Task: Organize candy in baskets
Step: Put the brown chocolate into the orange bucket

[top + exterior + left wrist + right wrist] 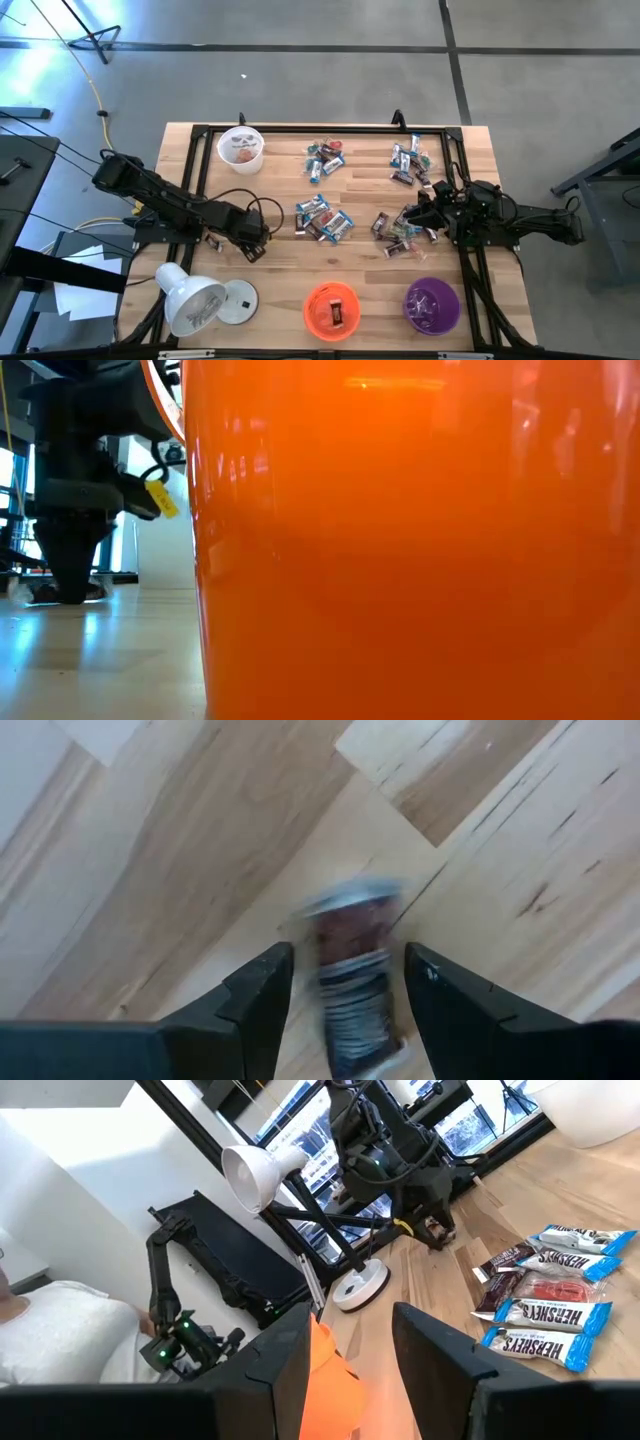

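Between the left pincer's (345, 995) parted fingers lies a blurred candy bar (350, 985); right pincer (350, 1350) open.

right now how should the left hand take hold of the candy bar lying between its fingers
Grip the candy bar across its short width near mid-length, coming straight down from above. It lies flat on the wooden table, its long axis running between the left hand's open fingers, one on each long side, so closing should pinch both long edges. The picture is blurred, so its exact outline is uncertain.
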Controlling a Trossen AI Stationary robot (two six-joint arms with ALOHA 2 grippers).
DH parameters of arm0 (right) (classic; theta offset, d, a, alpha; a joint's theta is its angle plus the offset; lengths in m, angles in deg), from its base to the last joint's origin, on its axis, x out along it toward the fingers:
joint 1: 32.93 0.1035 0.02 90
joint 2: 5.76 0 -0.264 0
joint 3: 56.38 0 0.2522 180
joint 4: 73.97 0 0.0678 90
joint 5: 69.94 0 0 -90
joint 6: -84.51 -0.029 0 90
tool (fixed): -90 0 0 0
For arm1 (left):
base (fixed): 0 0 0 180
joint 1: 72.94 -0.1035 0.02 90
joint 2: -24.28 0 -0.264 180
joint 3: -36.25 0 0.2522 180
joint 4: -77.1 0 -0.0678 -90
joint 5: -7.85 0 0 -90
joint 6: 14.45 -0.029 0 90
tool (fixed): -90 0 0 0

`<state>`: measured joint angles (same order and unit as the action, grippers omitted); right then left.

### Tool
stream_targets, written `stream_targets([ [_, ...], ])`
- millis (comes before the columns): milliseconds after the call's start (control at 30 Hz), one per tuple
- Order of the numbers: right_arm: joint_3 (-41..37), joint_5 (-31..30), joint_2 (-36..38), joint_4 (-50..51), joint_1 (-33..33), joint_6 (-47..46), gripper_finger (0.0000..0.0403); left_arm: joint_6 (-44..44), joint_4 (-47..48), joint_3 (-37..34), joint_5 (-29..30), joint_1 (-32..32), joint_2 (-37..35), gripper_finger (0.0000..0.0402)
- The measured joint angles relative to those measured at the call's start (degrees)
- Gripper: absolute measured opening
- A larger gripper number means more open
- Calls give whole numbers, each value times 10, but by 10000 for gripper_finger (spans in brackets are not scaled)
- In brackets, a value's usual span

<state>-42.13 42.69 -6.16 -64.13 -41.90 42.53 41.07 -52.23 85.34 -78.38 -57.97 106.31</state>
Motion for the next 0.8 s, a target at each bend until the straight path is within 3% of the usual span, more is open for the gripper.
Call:
stream_targets([
  [300, 0, 0, 0, 0, 0, 0, 138, -1, -2, -2, 2, 0, 1, 155],
  [800, 0, 0, 0, 0, 0, 0, 138, -12, -8, 21, -24, 1, 5, 7],
])
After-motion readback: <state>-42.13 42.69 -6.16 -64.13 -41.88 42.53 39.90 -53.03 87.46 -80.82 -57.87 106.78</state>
